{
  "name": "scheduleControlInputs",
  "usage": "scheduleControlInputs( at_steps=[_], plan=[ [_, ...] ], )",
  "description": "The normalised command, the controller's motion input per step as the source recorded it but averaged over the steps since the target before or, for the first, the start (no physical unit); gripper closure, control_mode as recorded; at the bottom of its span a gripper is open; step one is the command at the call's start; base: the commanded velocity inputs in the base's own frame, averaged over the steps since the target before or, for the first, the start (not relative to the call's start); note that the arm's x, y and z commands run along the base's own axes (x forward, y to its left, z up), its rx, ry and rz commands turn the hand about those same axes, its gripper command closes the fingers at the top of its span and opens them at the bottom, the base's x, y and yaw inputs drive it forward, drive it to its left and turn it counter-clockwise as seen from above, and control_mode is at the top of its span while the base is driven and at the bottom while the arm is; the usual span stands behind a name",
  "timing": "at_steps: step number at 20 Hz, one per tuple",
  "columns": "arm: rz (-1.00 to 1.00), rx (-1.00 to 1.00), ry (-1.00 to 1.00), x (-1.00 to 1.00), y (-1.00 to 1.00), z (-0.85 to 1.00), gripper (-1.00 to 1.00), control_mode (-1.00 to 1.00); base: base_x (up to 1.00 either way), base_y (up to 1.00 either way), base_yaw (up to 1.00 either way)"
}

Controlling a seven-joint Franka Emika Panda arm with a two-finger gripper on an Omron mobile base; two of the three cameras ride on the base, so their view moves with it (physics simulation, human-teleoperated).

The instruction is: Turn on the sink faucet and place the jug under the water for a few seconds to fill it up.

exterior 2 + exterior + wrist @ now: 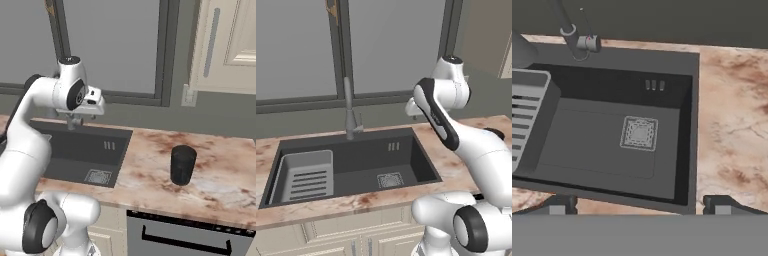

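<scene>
Pincer (640,205), dark-tipped, jaws spread wide, hanging empty over rectangular dark grey sink (612,165); ribbed matte black jug (182,165) standing upright on marbled tabletop (225,170), well right of basin.

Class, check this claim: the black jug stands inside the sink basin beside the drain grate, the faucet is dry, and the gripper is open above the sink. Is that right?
One thing is wrong. The jug is not in the sink; the right base view shows it upright on the counter, right of the basin. The rest stands: no water runs from the faucet, and the gripper is open above the sink.
</scene>
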Motion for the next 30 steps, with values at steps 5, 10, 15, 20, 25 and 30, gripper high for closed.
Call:
scheduleControlInputs(
  at_steps=[5,10,15,20,25,30],
  plan=[
    [0.32,0.0,-0.59,0.31,0.05,-0.74,-1.0,-1.0,0.0,0.0,0.0],
    [0.35,0.01,-0.42,0.46,0.11,-0.27,-1.0,-1.0,0.0,0.0,0.0],
    [0.24,0.0,-0.2,0.34,0.26,-0.34,-1.0,-1.0,0.0,0.0,0.0],
    [0.22,0.0,-0.07,0.0,0.04,-0.13,-1.0,-1.0,0.0,0.0,0.0],
    [0.07,0.0,-0.01,0.3,0.03,0.0,-1.0,-1.0,0.0,0.0,0.0],
    [0.0,0.0,0.0,0.31,0.1,0.0,-1.0,-1.0,0.0,0.0,0.0]
  ],
)
